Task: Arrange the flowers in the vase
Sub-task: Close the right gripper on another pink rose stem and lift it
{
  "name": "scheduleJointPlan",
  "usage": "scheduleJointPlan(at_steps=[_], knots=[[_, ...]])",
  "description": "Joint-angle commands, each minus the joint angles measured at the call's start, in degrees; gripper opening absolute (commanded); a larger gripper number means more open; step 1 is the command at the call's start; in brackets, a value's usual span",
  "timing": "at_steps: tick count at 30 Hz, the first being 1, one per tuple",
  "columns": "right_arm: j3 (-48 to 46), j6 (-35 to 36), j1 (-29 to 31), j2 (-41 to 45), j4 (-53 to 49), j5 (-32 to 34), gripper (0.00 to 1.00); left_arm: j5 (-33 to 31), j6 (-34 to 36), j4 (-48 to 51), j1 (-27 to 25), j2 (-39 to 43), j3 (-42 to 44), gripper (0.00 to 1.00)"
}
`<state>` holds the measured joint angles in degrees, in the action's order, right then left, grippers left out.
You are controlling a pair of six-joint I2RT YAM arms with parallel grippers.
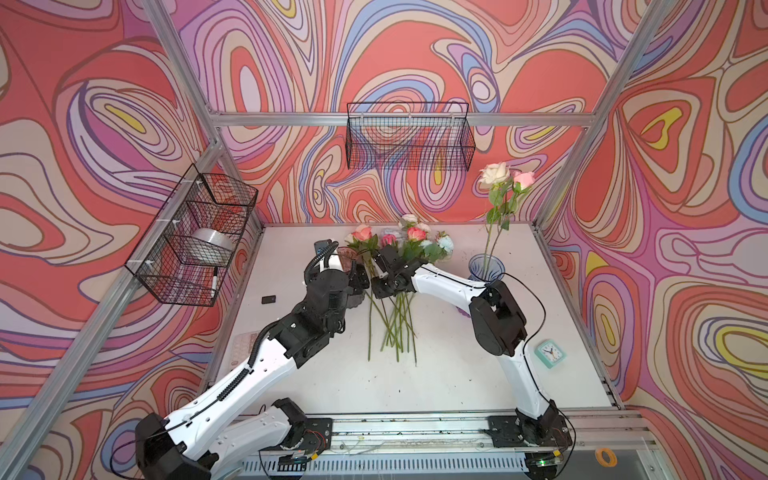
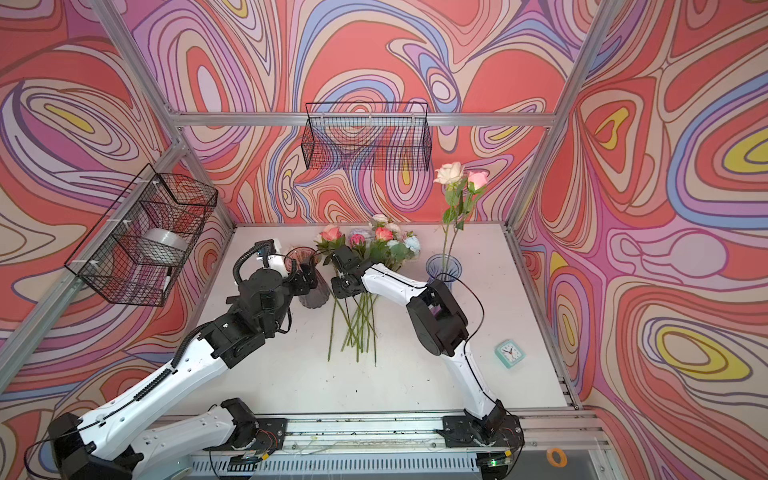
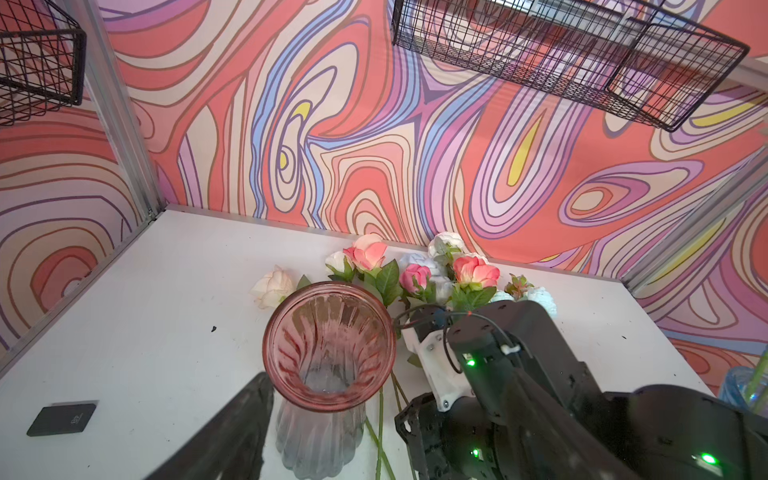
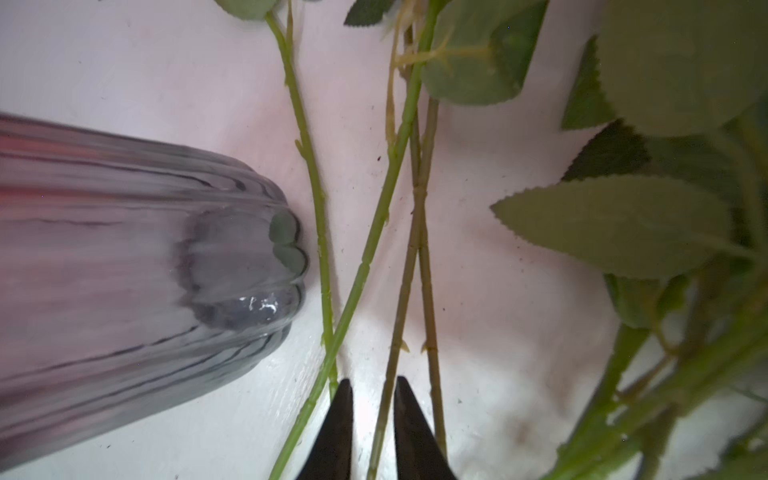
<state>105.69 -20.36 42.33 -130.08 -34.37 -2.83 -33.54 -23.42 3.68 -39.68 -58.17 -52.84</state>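
Right pincer [image 4: 372, 386], tips narrowly apart, straddles a flower stem [image 4: 397, 316]; at its nine o'clock, left pincer [image 2: 306, 274] is against the pink vase [image 3: 320, 440], grip unclear.

Bright, even light overall, shadows faint. Top views bend at edges. Right wrist view dimmer, vase [image 4: 124, 270] and near leaves [image 4: 685, 62] blurry up close.

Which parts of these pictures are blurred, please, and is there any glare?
In the right wrist view the pink vase is smeared and the leaves are soft, while the stems are fairly crisp; a small glint sits on the vase's base. In the left wrist view the vase rim is sharp. Both top views are evenly lit, with no harsh glare.
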Motion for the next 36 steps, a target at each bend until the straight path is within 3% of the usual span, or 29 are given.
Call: scheduleJointPlan(at_steps=[1, 4, 7, 13, 22, 36], knots=[[1.6, 0.2, -0.2, -2.1, -0.9, -1.0, 0.2, 0.6, -1.1, 1.0, 0.5, -0.3, -1.9, 0.87], [2.4, 0.2, -0.3, -3.4, -1.5, -0.9, 0.19, 0.8, -1.2, 1.0, 0.7, -0.4, -1.9, 0.87], [2.6, 0.1, -0.3, -3.2, -2.0, 0.0, 0.09, 1.1, -1.3, 1.1, 1.0, -0.3, -2.0, 0.87], [-3.1, -2.6, -0.2, 5.3, 2.2, 2.3, 0.0, 2.4, -2.2, 1.4, 1.9, -0.3, -2.0, 0.87], [-8.1, -5.0, -0.3, 15.5, 4.3, 10.1, 0.0, 5.3, -3.8, 2.0, 3.4, -0.4, -2.3, 0.87], [-18.4, -3.1, -0.3, 30.4, 12.1, 7.0, 0.0, 10.3, -2.0, -0.1, 3.6, 0.5, -1.7, 0.88]])
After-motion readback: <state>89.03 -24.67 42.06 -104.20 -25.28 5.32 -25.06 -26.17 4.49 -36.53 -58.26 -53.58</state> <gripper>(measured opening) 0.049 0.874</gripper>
